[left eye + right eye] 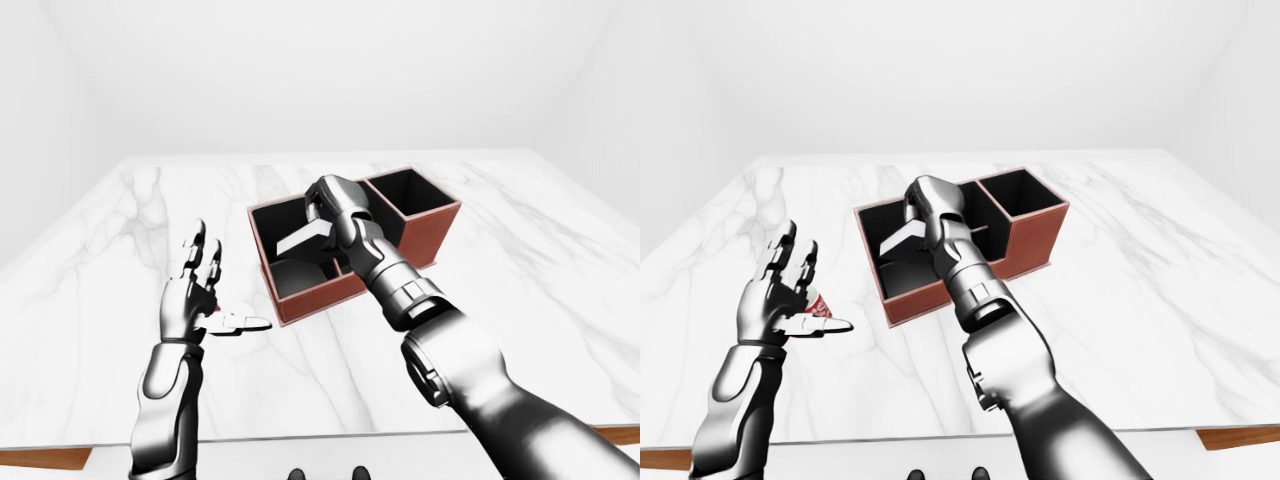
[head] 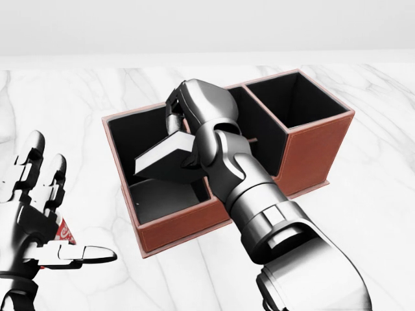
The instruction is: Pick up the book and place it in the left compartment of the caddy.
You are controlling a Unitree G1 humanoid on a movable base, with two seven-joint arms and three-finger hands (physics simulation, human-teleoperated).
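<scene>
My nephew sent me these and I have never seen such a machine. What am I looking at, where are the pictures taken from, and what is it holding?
It is a simulated humanoid robot seen through three cameras on its own head, so its arms reach in from below. On the white marble table stands a reddish-brown caddy with black compartments. The right hand grips a grey book, tilted, over the caddy's left compartment. The left hand hangs open beside the caddy, holding nothing; something small and red shows behind it, too hidden to identify.
</scene>
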